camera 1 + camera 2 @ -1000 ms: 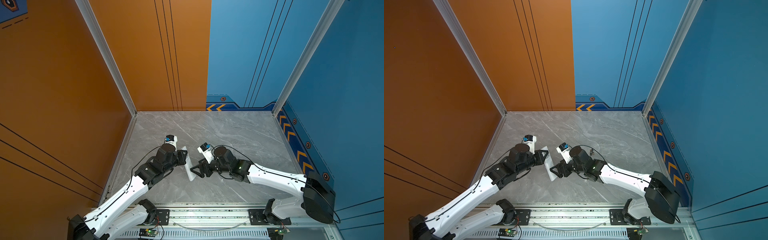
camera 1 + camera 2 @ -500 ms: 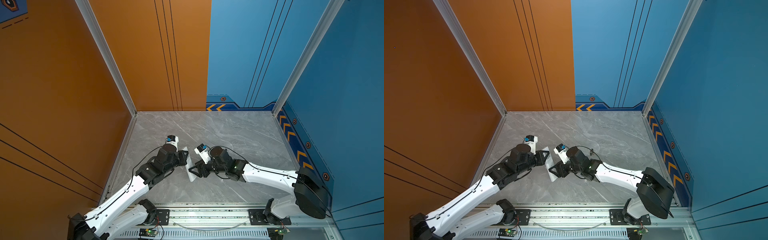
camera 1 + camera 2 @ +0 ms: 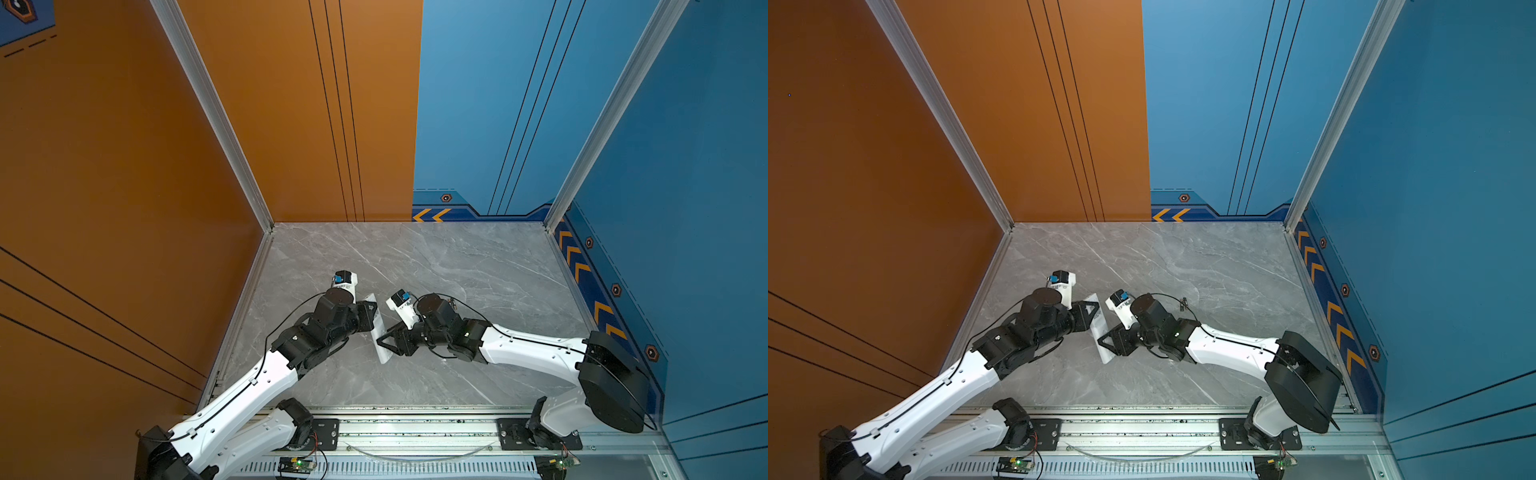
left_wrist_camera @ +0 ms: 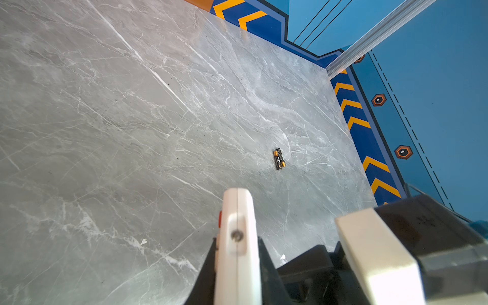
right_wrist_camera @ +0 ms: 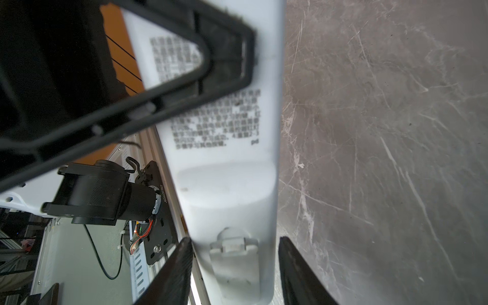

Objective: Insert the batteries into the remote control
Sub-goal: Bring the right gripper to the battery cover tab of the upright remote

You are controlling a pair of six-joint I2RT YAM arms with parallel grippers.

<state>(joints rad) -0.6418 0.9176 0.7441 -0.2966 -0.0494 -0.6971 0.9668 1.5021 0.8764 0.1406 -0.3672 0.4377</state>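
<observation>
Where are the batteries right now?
In the left wrist view the batteries lie side by side on the grey table, beyond the tip of the remote; in a top view they sit just behind the right arm.

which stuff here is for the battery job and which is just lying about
For the job: remote control, batteries, left gripper holding it, right gripper, jaws flanking its end.
Just there: circuit boards on the front rail, marble table.
</observation>
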